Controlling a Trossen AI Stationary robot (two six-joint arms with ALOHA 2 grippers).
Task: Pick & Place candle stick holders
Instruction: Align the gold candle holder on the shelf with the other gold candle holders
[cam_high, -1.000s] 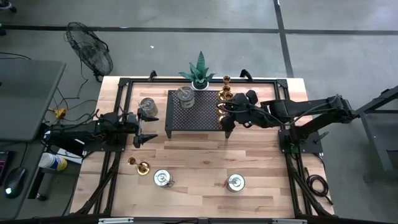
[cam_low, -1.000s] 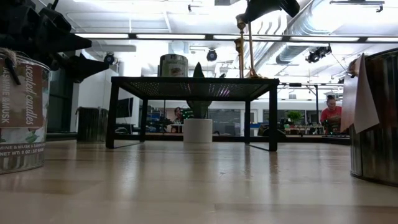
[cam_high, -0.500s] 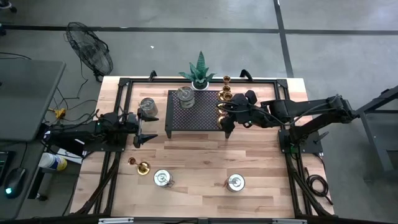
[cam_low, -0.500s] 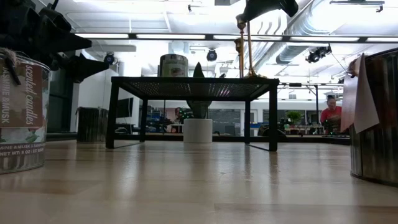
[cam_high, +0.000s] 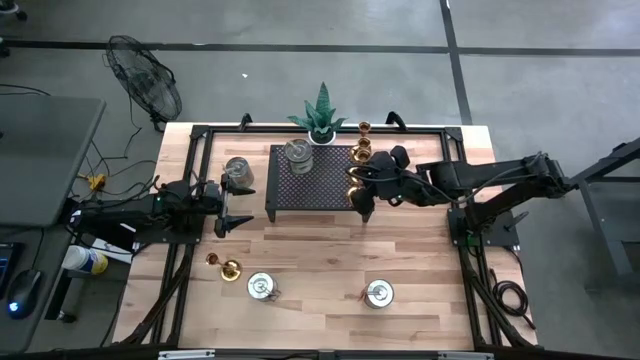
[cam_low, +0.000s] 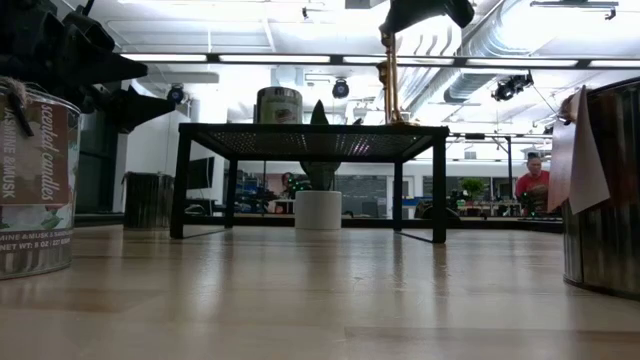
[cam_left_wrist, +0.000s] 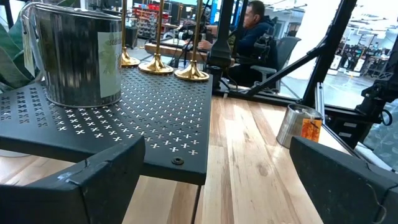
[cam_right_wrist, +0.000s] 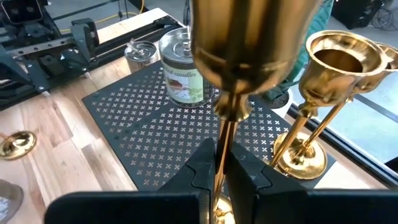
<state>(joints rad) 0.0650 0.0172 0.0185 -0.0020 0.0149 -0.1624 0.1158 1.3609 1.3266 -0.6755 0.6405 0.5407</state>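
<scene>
Right end effector (cam_right_wrist: 219, 171) shifted its brass holder (cam_right_wrist: 249, 56) nearer rack (cam_right_wrist: 155, 130) tin (cam_right_wrist: 181, 67).

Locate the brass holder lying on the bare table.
In the high view the brass holder lies on its side near the table's front left, beside a silvery round tin and in front of the open left gripper.

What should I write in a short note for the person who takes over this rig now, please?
Right gripper: shut on a brass candle holder, at the black rack's right edge.
Left gripper: open, empty, waiting left of the rack.
Done: two brass holders and one tin candle stand on the rack.
Left: set the held one down; then the tin by the left gripper, a brass holder and two tins on the table front.
</scene>
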